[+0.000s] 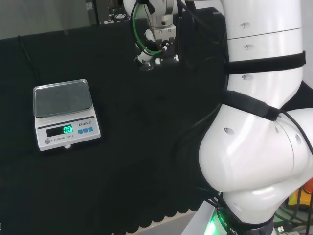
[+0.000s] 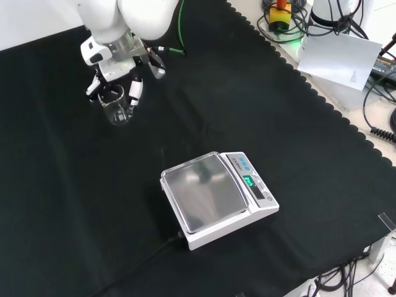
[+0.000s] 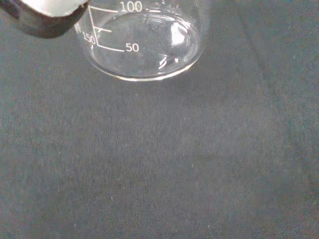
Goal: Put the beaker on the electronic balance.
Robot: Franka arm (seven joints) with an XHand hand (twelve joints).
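Black cloth covers the table; we find the electronic balance at lower centre of the front view, its pan bare. At upper left, well apart from it, we see the hand with fingers curled round the clear beaker, whose base is clear of the cloth.

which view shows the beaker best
The front view: the whole beaker is held upright above the cloth with the hand around it. The wrist view gives its base and marks close up. In the head view I cannot make it out.
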